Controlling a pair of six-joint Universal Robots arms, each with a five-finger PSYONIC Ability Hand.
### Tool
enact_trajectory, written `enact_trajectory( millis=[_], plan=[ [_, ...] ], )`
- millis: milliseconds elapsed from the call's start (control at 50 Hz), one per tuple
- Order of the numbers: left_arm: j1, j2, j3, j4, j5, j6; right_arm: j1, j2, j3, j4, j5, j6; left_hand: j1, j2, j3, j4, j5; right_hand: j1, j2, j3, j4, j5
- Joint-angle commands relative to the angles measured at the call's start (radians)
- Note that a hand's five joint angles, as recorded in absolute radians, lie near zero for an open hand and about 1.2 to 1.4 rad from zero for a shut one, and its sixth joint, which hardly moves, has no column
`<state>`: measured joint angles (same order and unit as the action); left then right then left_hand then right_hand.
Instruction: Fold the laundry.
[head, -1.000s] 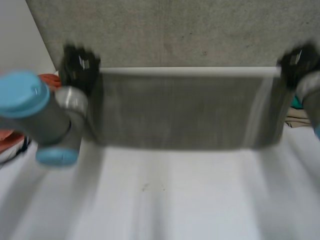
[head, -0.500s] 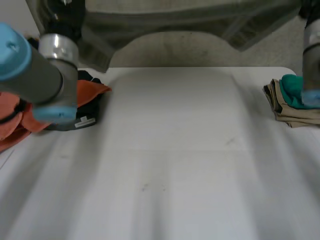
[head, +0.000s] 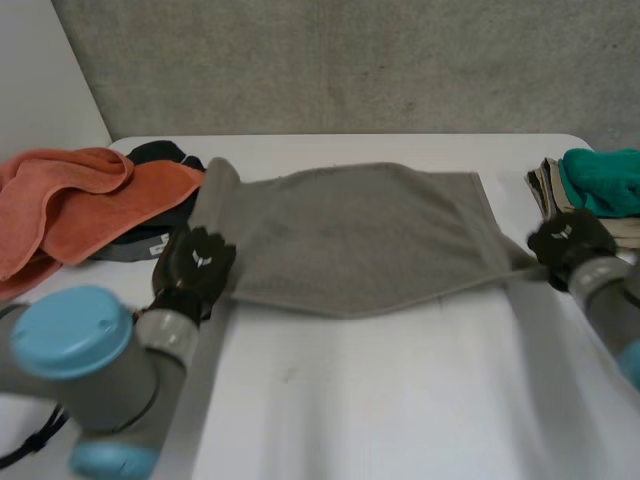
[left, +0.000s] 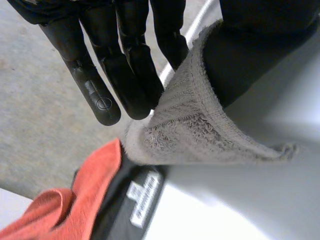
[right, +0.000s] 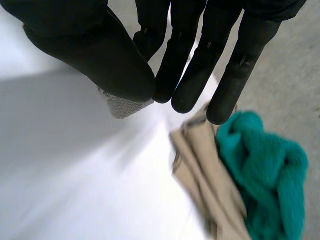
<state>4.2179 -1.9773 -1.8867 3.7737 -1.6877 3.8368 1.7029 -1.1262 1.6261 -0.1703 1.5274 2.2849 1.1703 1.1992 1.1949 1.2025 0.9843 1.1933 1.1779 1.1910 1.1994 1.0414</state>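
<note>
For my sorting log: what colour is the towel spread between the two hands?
The towel is grey, clearest in the head view.

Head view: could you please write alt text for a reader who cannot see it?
A grey terry towel lies spread on the white table, the left hand pinching its near left corner, the right hand its near right one. An orange towel lies at left, a teal cloth at right.
</note>
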Motion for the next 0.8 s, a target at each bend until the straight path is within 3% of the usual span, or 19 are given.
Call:
enact_trajectory(
  millis=[20,80,160,280,380,460,540,620,680,700,800],
  plan=[
    [-0.031,0.317,-0.224,-0.317,-0.006,0.040,-0.130,-0.300,0.228,0.319,-0.053,-0.254,0.226,0.197,0.201,0.194,0.237,0.203,0.218,0.205,0.197,0.180],
    [-0.056,0.386,-0.245,-0.510,-0.003,0.030,-0.198,-0.397,0.285,0.458,-0.064,-0.361,0.226,0.197,0.201,0.194,0.237,0.203,0.218,0.205,0.197,0.180],
    [-0.062,0.368,-0.240,-0.644,-0.001,0.029,-0.239,-0.422,0.290,0.466,-0.082,-0.395,0.226,0.197,0.201,0.194,0.237,0.203,0.218,0.205,0.197,0.180],
    [-0.055,0.279,-0.141,-0.595,-0.003,0.026,-0.226,-0.371,0.270,0.375,-0.098,-0.358,0.226,0.197,0.201,0.194,0.237,0.203,0.218,0.205,0.197,0.180],
    [-0.050,0.189,-0.031,-0.459,-0.004,0.029,-0.154,-0.180,0.160,0.243,-0.049,-0.274,0.226,0.197,0.201,0.194,0.237,0.203,0.218,0.205,0.197,0.180],
    [-0.050,0.129,0.024,-0.338,-0.009,0.041,-0.095,-0.115,0.079,0.184,0.008,-0.234,0.226,0.197,0.201,0.194,0.237,0.203,0.218,0.205,0.197,0.180],
    [-0.050,0.069,0.057,-0.249,-0.015,0.047,-0.077,-0.054,0.032,0.135,0.048,-0.226,0.100,0.071,0.076,0.068,0.112,0.203,0.218,0.205,0.197,0.180],
    [-0.052,0.051,0.044,-0.250,-0.033,0.052,-0.072,-0.038,0.031,0.124,0.054,-0.222,-0.307,-0.336,-0.331,-0.339,-0.295,0.203,0.218,0.205,0.197,0.180],
    [-0.055,0.057,0.025,-0.265,-0.064,0.061,-0.072,-0.038,0.038,0.121,0.051,-0.217,-0.442,-0.471,-0.467,-0.475,-0.431,0.203,0.218,0.205,0.197,0.180],
    [-0.056,0.070,0.011,-0.276,-0.096,0.064,-0.072,-0.038,0.040,0.121,0.051,-0.214,-0.603,-0.632,-0.628,-0.635,-0.591,0.203,0.218,0.205,0.197,0.180],
    [-0.052,0.169,-0.038,-0.327,-0.170,0.066,-0.077,-0.038,0.041,0.121,0.049,-0.190,-0.663,-0.692,-0.688,-0.695,-0.652,0.203,0.218,0.205,0.197,0.180]
  ],
)
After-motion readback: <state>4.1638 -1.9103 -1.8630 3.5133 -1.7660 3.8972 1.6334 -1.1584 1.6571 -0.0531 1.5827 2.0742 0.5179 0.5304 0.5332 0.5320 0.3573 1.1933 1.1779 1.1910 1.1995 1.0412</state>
